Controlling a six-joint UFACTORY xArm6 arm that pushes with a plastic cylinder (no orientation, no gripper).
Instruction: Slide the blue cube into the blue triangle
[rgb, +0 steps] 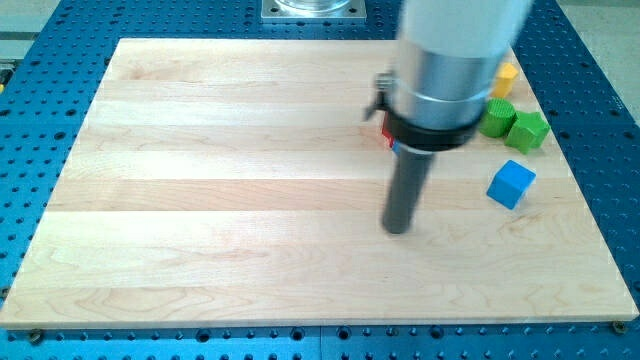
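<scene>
Blocks are sitting mostly toward the view's right on the wooden board (250, 150): the blue cube (511, 184) is lying alone, below a green block (530, 130) and a second green block (497, 116), with a yellow block (506, 77) above them. My tip (399, 229) is resting on bare wood, well apart from the cube and to its left; being a plain rod, it is gripping nothing. Something red (386, 130) with a sliver of blue under it is peeking out behind the arm's collar, possibly the blue triangle, though it is too hidden to say. Pushing well is meaning getting the tip round to the cube's far right side first, then driving squarely through its centre. The cube is sitting turned slightly, one corner pointing toward the view's bottom; it is showing no long axis.
</scene>
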